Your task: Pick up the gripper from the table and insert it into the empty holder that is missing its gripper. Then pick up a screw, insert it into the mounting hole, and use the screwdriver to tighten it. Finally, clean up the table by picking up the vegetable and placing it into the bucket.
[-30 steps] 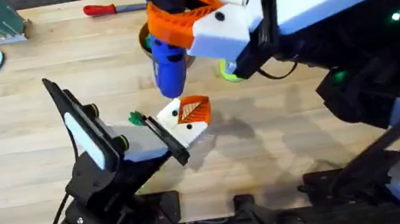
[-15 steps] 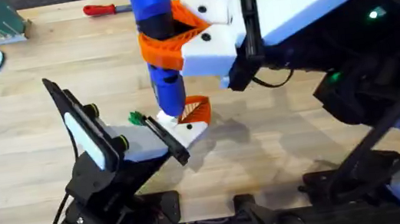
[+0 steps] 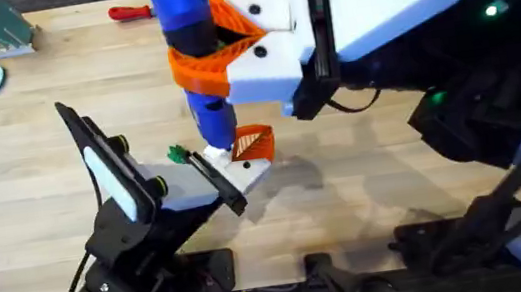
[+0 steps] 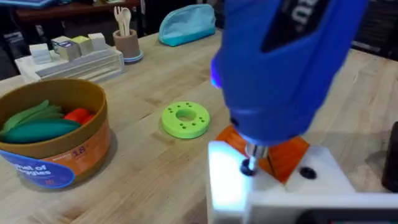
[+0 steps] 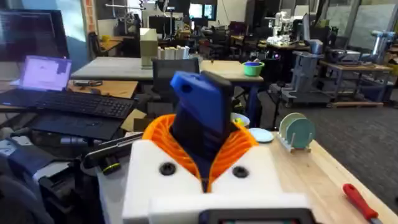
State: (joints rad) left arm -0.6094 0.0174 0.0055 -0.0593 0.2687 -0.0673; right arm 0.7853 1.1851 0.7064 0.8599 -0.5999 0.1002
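Overhead, the right gripper [image 3: 228, 49] is clamped around the blue screwdriver [image 3: 197, 63], held upright with its tip down on the white holder [image 3: 234, 175] at the left arm's end. The orange gripper pad [image 3: 254, 144] sits seated in that holder. The small green vegetable [image 3: 177, 155] lies on the table [image 3: 366, 182] just beside it.

Left wrist view: the screwdriver's metal tip meets a dark screw [image 4: 248, 167] in the holder's face; another mounting hole [image 4: 306, 172] lies nearby. The bucket [image 4: 53, 140] stands well apart, holding toy vegetables. I cannot tell how the left fingers stand.

Right wrist view: orange pads [image 5: 236, 146] pinch the screwdriver.

If the tip sits off-centre or tilts, it could slip off the screw.
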